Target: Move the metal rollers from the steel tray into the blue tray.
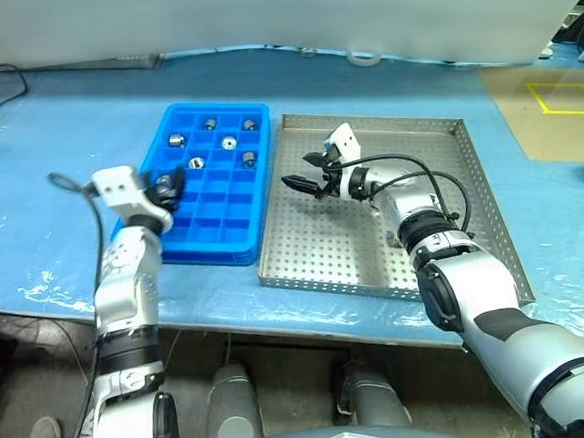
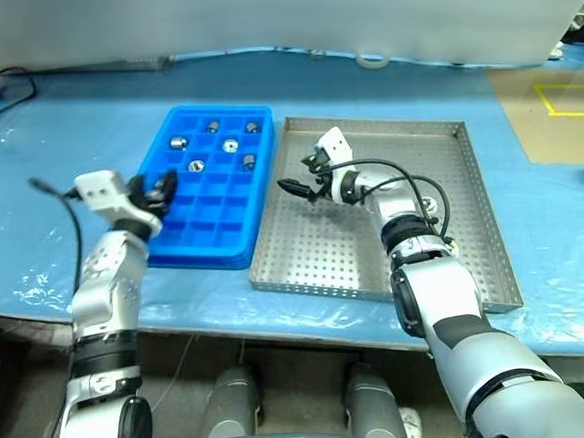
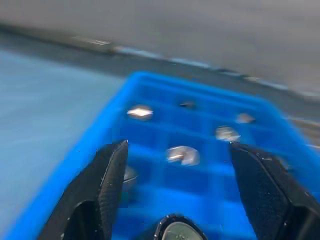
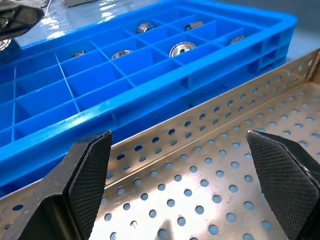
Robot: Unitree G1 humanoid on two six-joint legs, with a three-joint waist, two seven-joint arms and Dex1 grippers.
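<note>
Your bright blue gridded plastic tray (image 1: 212, 184) carries the small silvery metal rollers (image 1: 228, 142) toward twelve o'clock. At its three o'clock, your perforated grey steel tray (image 1: 440, 184) sits nearly bare under the wide-spread right end effector (image 1: 304, 173). Left end effector (image 3: 175, 165) gapes, empty.

head pair — high, facing down | wrists — low, close | all share blue tray (image 1: 214, 179), left wrist perhaps blurred

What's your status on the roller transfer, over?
Left end effector open over blue tray. Right end effector open, empty, over steel tray. Several metal rollers already in compartments. Nothing in the way.
</note>
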